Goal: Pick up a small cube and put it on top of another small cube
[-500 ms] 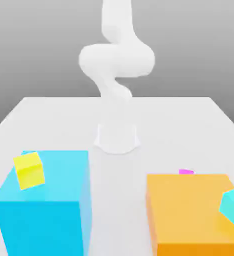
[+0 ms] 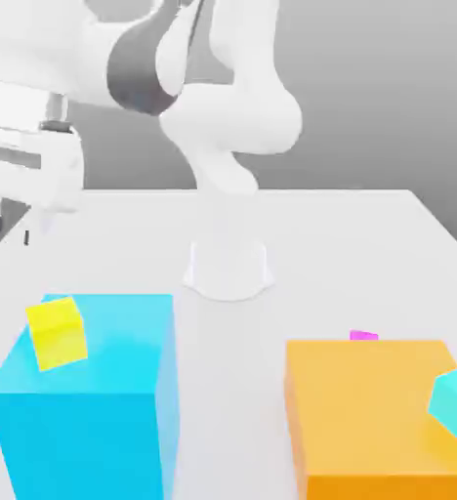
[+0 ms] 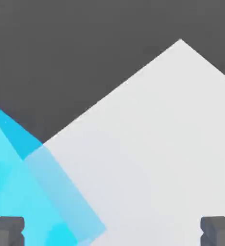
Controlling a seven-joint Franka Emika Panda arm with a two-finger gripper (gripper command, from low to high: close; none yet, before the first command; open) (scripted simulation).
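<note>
Magenta cube (image 2: 363, 336) peeks behind the matte orange block (image 2: 369, 410); the hand (image 2: 8, 223) hangs over the worktop (image 2: 350, 244), fingers spread wide, empty

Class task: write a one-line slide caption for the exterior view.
Open gripper hovers above table near big cyan block bearing yellow cube.

The arm (image 2: 234, 117) has a smooth, matt white shell like moulded plastic, with a darker grey satin band at the wrist. The fingers (image 3: 219, 229) look dull dark grey. Between them, the table (image 3: 153, 144) is flat, matt pale grey. The big cyan block (image 2: 96, 391), orange block (image 2: 369, 410) and small cubes appear smooth, untextured, evenly coloured plastic.
</note>
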